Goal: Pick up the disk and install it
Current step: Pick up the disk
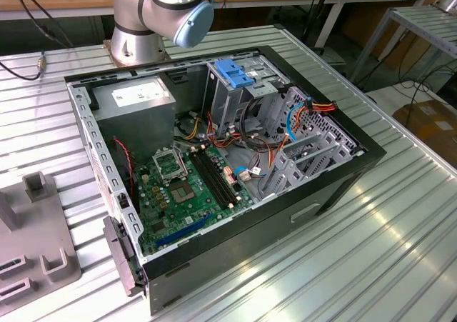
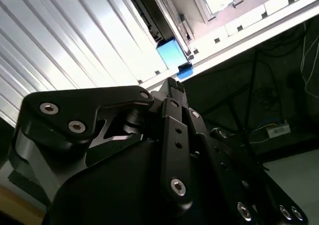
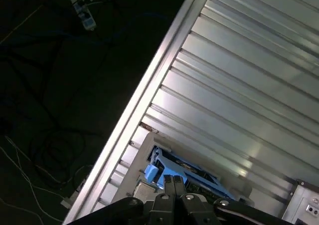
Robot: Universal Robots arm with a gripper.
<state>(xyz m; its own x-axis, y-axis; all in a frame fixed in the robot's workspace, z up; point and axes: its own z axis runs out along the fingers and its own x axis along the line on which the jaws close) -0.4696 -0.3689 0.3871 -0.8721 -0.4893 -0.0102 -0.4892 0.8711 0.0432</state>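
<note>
A ribbed metal table [image 1: 400, 215] is seen in the exterior view. An open computer case [image 1: 285, 222] is laid flat on it, and the arm [image 1: 164, 8] is mounted at its far side. Inside the case a light-blue latch block [image 1: 235, 72] is set among cables and metal bays, so room there is judged tight. In the second wrist view the gripper [image 2: 174, 83] is poised well above the disk [image 2: 169, 53], which lies on the table close to its edge. In the first wrist view the fingers [image 3: 170, 185] are seen pressed together, with nothing clamped, above the disk's blue bracket. Neither pick-up nor installation is judged done. Past the edge a dark floor with cables is seen, and bare table is offered on the other side.
</note>
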